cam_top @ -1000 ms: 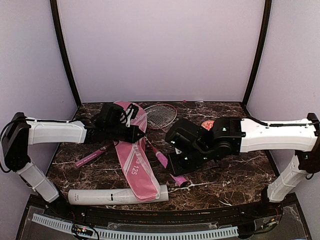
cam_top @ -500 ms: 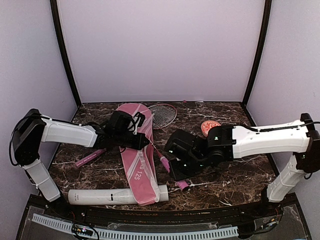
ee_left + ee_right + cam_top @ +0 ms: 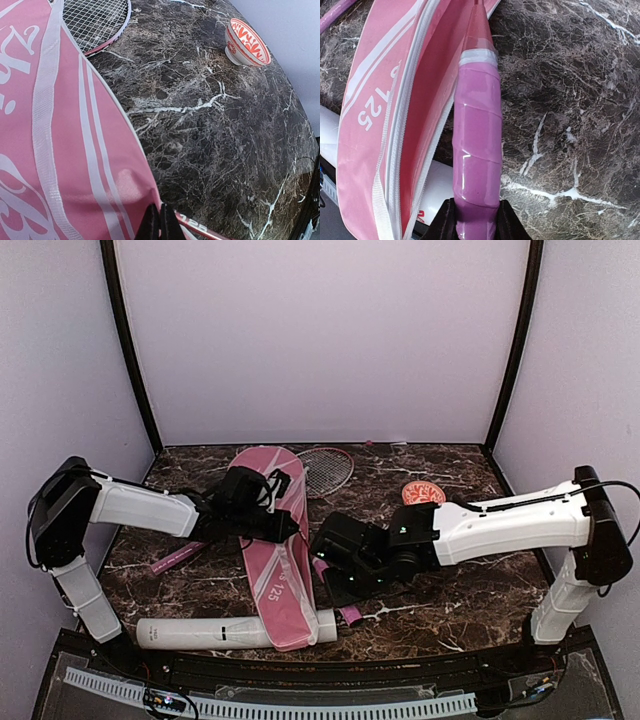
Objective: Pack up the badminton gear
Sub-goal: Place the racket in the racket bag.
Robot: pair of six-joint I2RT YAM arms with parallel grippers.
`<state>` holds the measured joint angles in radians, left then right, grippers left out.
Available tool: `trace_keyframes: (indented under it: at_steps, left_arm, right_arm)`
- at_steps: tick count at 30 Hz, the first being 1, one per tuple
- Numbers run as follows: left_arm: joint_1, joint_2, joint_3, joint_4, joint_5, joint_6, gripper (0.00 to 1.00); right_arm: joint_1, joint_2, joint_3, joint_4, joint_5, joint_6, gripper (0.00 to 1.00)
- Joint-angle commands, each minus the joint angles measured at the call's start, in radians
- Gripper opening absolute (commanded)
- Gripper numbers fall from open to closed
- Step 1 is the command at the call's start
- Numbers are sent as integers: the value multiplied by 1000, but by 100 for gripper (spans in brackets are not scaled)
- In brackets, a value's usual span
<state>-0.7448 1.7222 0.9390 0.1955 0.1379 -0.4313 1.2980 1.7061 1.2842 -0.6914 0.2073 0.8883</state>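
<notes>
White tube (image 3: 235, 632): lies on its side at the lower left of the overhead view, with the tail of the bag over its right end. It looks rigid, light and likely to roll.
Right gripper (image 3: 472, 219): fingers clamped on the butt of a pink racket handle (image 3: 475, 145), which points up the wrist view alongside the bag's open zip.
Handling, racket: I'd judge it light, with a stiff thin shaft. The wrapped grip looks glossy, so take it on the handle, never on the strings.
Pink bag (image 3: 275, 570): runs from lower centre to upper centre of the overhead view. It is soft and floppy, and its mouth will sag unless the edge is held.
Left gripper (image 3: 160, 222): fingers pressed together at the bag's edge, seemingly pinching the fabric.
Second handle (image 3: 178, 558): pokes out left of the bag.
Racket head (image 3: 325, 470): shows just right of the bag's top, partly covered.
Red-patterned bowl (image 3: 422, 492): stands upright, well apart, right of centre.
Marble table (image 3: 470, 580): dark, white-veined and polished, probably slick.
Room: plain pale lilac walls with black corner posts.
Shuttlecocks: none that I can see.
</notes>
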Motion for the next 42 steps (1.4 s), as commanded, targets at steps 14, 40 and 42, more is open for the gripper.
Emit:
trace_keyframes:
  at_steps: [14,40,42]
  left_arm:
    - [-13,-53,-28,46,130,26,0]
    - [-13,-75,-32,-21,98,9,0]
    - [-13,-82,-33,-28,90,9,0]
  right_arm:
    - [-30,-29,52,97,84,21,0]
    - [-53,72,9,281,-154,25,33]
    - [-56,71,-2,292,-165,23,36]
